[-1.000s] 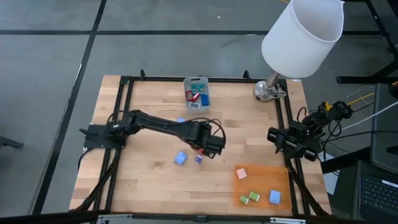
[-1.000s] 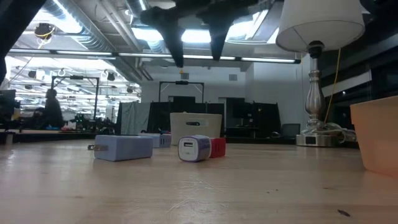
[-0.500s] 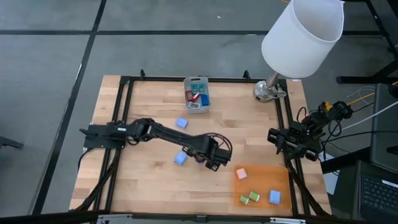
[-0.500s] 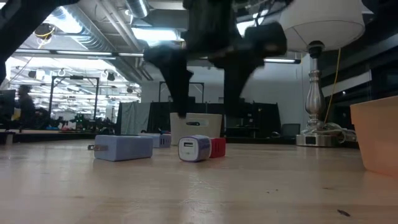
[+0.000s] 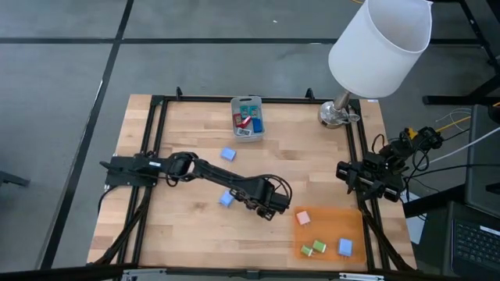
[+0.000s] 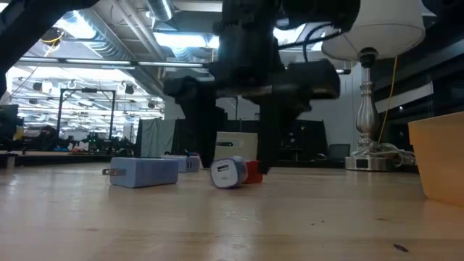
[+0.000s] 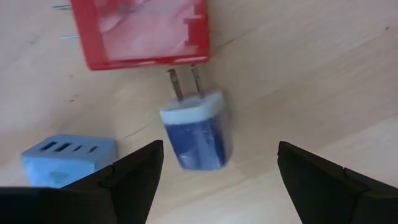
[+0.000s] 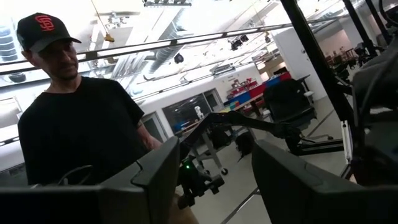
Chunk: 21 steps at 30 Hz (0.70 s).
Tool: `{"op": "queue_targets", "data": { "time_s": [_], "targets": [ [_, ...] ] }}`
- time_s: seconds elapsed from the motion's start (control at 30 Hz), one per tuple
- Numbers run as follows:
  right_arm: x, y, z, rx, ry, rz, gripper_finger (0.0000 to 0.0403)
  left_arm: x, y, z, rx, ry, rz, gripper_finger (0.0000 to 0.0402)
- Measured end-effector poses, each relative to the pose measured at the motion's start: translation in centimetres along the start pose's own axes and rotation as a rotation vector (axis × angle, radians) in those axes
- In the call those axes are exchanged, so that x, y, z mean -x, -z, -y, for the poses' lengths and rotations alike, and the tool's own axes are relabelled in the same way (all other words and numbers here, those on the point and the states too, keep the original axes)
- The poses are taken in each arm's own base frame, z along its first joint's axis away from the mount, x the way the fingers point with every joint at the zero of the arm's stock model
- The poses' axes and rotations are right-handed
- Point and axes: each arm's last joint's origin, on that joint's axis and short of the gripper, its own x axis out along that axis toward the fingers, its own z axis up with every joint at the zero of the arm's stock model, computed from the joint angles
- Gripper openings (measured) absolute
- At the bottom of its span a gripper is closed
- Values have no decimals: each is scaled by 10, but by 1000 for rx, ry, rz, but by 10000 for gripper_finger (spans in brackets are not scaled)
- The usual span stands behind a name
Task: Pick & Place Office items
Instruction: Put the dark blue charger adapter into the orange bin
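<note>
The left arm reaches low across the wooden table (image 5: 187, 125), from the left edge toward the orange rectangular bin (image 5: 332, 226), and its left gripper (image 5: 268, 206) points down just beside that bin, on the side facing the arm's base. Its two dark fingers (image 7: 134, 174) stand apart, one on each side of a small blue plug adapter with a white cap and two metal prongs (image 7: 198, 130), and they hold nothing. This adapter lies tilted on the table. A red blocky adapter (image 7: 138, 31) lies just beyond its prongs, and a pale blue block with slots (image 7: 68, 158) lies near it, farther from the bin.

The right arm waits folded at the right edge of the table, above the bin's far corner; its right gripper (image 8: 211, 180) is partly open and empty.

In the bin lie a pink block (image 5: 303, 218), two green pieces (image 5: 313, 248) and a blue piece (image 5: 344, 247).
</note>
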Motion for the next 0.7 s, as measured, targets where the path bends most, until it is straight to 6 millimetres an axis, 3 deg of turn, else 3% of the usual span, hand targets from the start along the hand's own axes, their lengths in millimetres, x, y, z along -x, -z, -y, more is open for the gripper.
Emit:
{"op": "queue_targets", "data": {
  "time_s": [0.23, 0.6, 0.7],
  "targets": [
    [0, 0, 0, 0, 0, 0, 200, -10, 0, 1, -18, -8, -19, 282],
    [0, 0, 0, 0, 1, -1, 200, -11, -14, 0, -20, 27, -8, 129],
    [0, 0, 0, 0, 0, -1, 200, -11, -17, 4, -33, 78, -4, 123]
  ]
}}
